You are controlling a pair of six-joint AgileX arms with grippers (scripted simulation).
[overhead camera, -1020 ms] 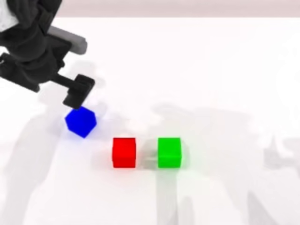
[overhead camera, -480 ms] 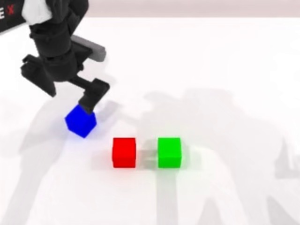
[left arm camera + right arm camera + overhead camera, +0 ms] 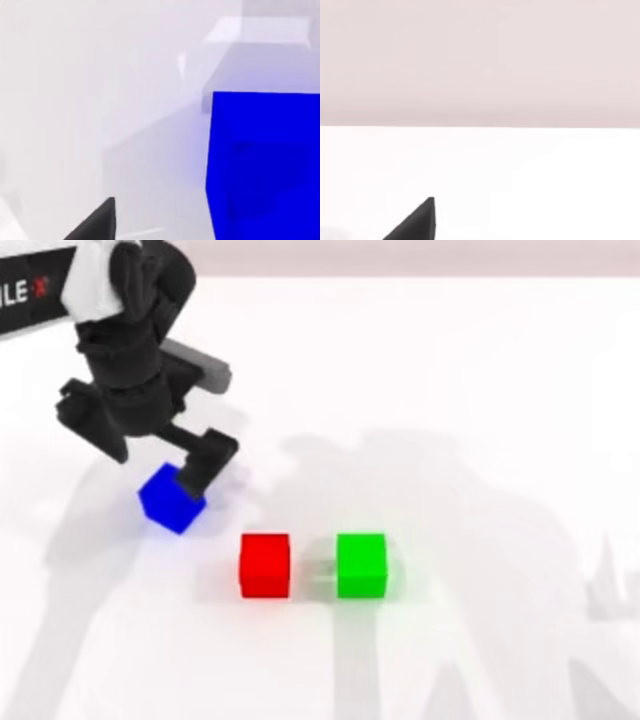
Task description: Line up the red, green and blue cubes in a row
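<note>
Blue cube (image 3: 170, 502) lies at left of centre in the top view, turned diamond-wise to the frame edges, apart from the other two and above-left of them; red cube (image 3: 265, 565) and green cube (image 3: 361, 564) sit lower, square to the frame, side by side with a small gap, already forming a level row; the blue one is the only piece out of line.

Table (image 3: 470, 390) is plain white, crossed by arm shadows.

Left arm occupies the upper left of the top view; left gripper (image 3: 197, 472) hangs directly over the blue cube's upper right corner, one dark finger overlapping it; the cube therefore lies just below and left of the gripper, nearly under it. Left wrist view shows the blue cube (image 3: 265, 167) filling the lower right of its frame with one fingertip (image 3: 97, 222) at the bottom edge; jaw opening cannot be determined, and no grasp is evident; the cube rests on the table.

Right arm is absent from the top view; its wrist view shows only bare table and wall; gripper state undetermined.

Judgement: the left arm is plainly the nearer; the grasp must match the cube's diagonal faces, not the frame's axes; the vacant slot is just left of the red cube.
</note>
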